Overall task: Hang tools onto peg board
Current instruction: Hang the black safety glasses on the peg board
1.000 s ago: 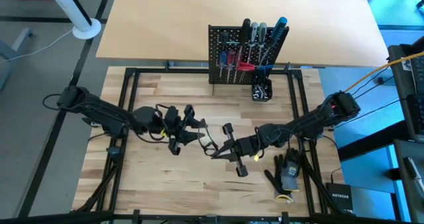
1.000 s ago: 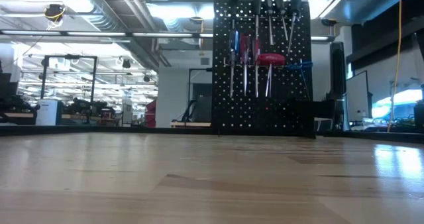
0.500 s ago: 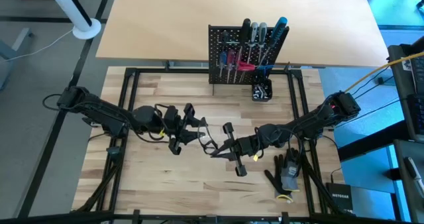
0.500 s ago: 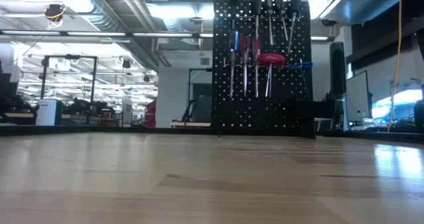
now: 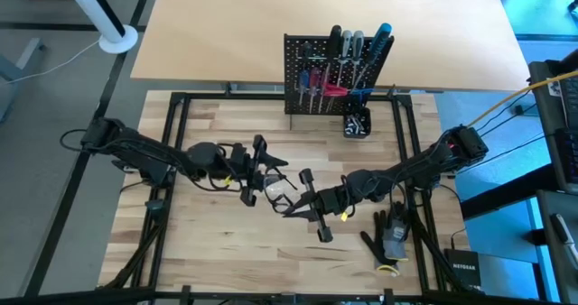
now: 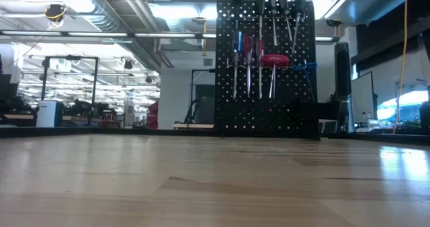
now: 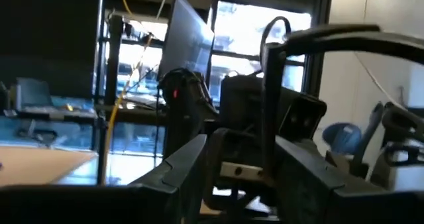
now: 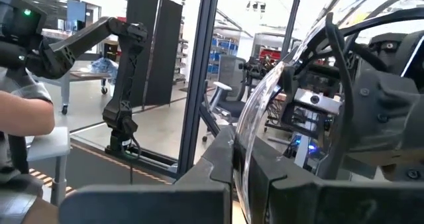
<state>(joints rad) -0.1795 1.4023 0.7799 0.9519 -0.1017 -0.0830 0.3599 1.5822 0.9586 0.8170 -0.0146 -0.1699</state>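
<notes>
The black peg board (image 5: 330, 70) stands upright at the table's far edge, with several screwdrivers and red-handled tools (image 6: 259, 52) hanging on it. My two grippers meet above the middle of the table. Between them is a clear curved thing with thin black arms (image 5: 282, 186), which looks like safety glasses. My left gripper (image 5: 271, 177) is at its left and my right gripper (image 5: 294, 202) at its right. Only the right one is shut on it, and it is held clear of the table. My left gripper comes level from the table's left. A thin black arm of the glasses (image 7: 265, 111) stands upright between its two fingers. The exact place of contact does not show. My right gripper pinches the clear curved lens (image 8: 240, 159) between its two fingers. It comes level from the table's right. The lens curves away beyond the fingertips, clear of the table.
A small black cup (image 5: 356, 123) stands in front of the peg board's right end. Black gloves (image 5: 390, 233) lie at the near right, beside the right arm. A black metal frame (image 5: 172, 143) borders the wooden table top.
My left gripper has gone toward the table's right edge, closer to my right gripper. My right gripper has shifted slightly toward the left. The clear lens now shows between the two grippers.
</notes>
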